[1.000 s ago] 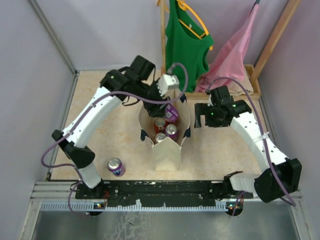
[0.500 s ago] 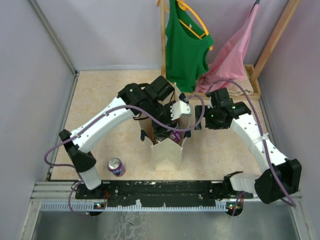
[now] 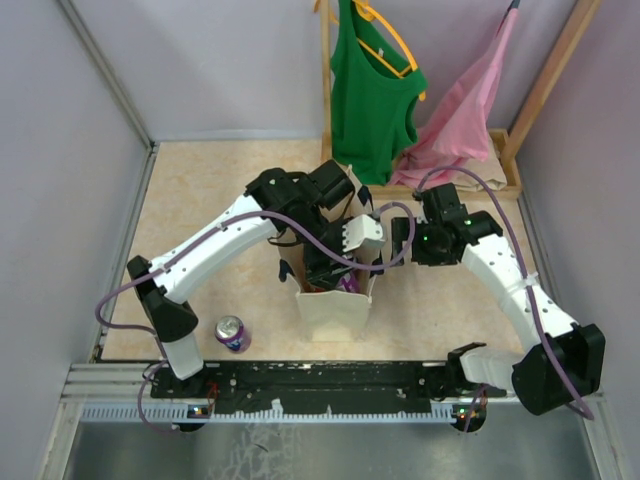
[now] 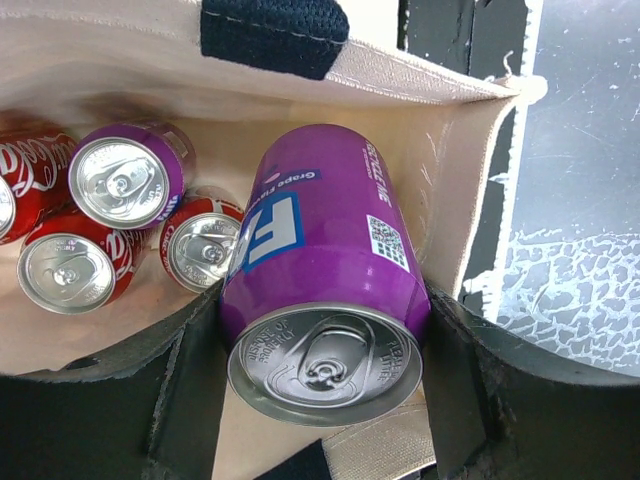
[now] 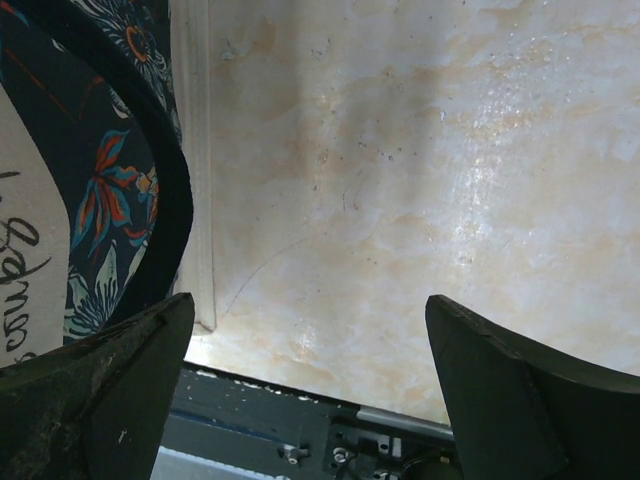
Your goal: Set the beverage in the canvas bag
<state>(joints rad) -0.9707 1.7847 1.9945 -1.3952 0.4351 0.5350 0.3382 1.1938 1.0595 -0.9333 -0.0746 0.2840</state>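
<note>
The beige canvas bag [image 3: 335, 318] stands upright in the middle of the table. My left gripper [image 3: 335, 268] reaches down into its open top, shut on a purple can [image 4: 325, 260] held inside against the bag's inner wall [image 4: 455, 150]. My left gripper [image 4: 325, 372] has a finger on each side of the can. Below it stand another purple can [image 4: 125, 180] and red cans [image 4: 65, 270]. A navy handle [image 4: 270, 35] crosses the rim. My right gripper [image 3: 400, 238] is open and empty beside the bag's right side, over bare table [image 5: 310, 380].
A second purple can [image 3: 232, 332] stands on the table left of the bag. A green tank top [image 3: 372, 90] and a pink garment [image 3: 465, 110] hang on a wooden rack at the back. The black base rail [image 3: 320, 378] runs along the near edge.
My left arm has swung forward and lowered the purple can from above the bag's back rim down into the bag. My right gripper has barely moved.
</note>
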